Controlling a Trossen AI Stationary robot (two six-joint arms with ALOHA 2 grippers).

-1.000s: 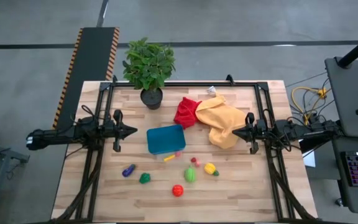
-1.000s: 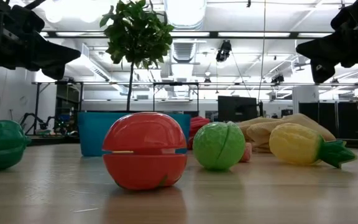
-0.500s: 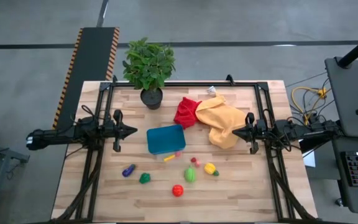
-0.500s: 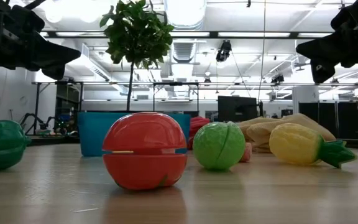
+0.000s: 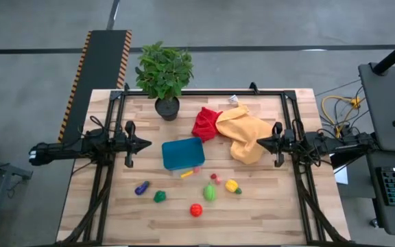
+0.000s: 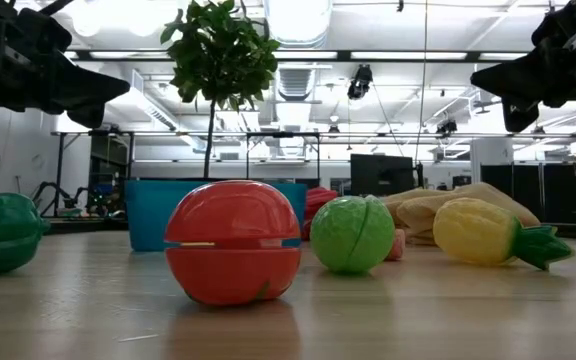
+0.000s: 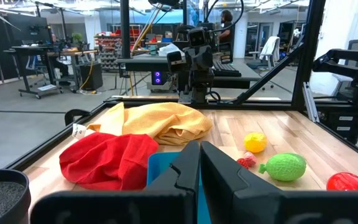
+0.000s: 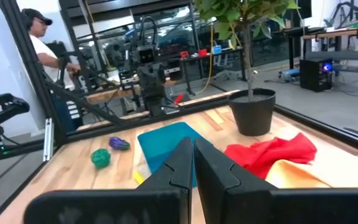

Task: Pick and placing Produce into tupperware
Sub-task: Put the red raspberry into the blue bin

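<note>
Near the middle of the wooden table (image 5: 266, 206) lies the shallow teal-blue plastic tupperware (image 5: 182, 153), holding no produce yet, with the toy pieces scattered on the side away from the plant. The left pincer (image 5: 148, 145) and right pincer (image 5: 258, 144) hover at either side of it, each with its fingers pressed together and holding nothing.

The round pieces look likely to roll if a fingertip nudges them off-centre: the red plastic tomato (image 5: 196, 210) and the green ball-like fruit (image 5: 210, 193) especially. The crumpled yellow cloth (image 5: 247, 132) lies just beside the right pincer and could snag as that arm descends.

By count: one tupperware, two cloths (yellow, and a red cloth (image 5: 206, 123)), one potted green plant (image 5: 164, 74), and at least seven toy pieces: purple eggplant (image 5: 141, 187), dark green vegetable (image 5: 159, 196), yellow lemon-like fruit (image 5: 232, 185), small red strawberry (image 5: 214, 177), and a pale piece touching the tupperware's edge that I cannot identify.
</note>
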